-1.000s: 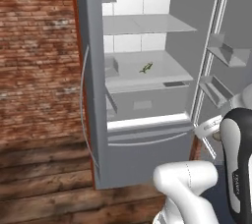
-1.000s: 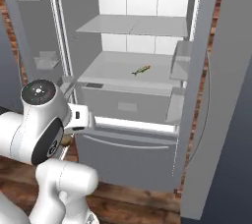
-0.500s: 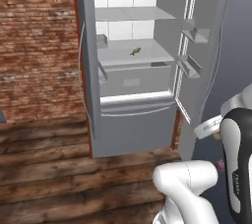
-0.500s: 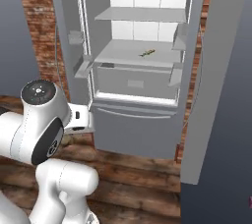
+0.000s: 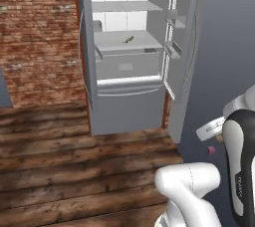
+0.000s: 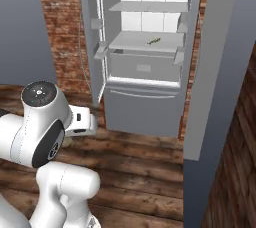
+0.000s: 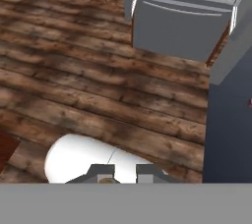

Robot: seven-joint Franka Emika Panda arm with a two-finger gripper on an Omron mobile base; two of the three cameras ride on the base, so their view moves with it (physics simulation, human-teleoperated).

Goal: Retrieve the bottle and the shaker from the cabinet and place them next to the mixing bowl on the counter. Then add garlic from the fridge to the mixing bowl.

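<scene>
1. Backing off, the base leaves the tall grey metallic fridge (image 5: 129, 56) farther away, doors open, pale shelves showing.
2. Tool (image 7: 122, 175): fingers close together on something small and tan.

- You have the fridge (image 5: 124, 106) at upper centre of the left base view: matt grey metal outside, smooth pale white-grey shelves inside.
- Left of it you see a brick wall (image 5: 37, 32), rough, red-brown, with pale mortar.
- Across the lower frame your floor (image 5: 74, 171) is dark wooden planks, grainy and worn.
- At lower right, your arm (image 5: 189, 186) looks glossy white plastic with dark joints.
</scene>
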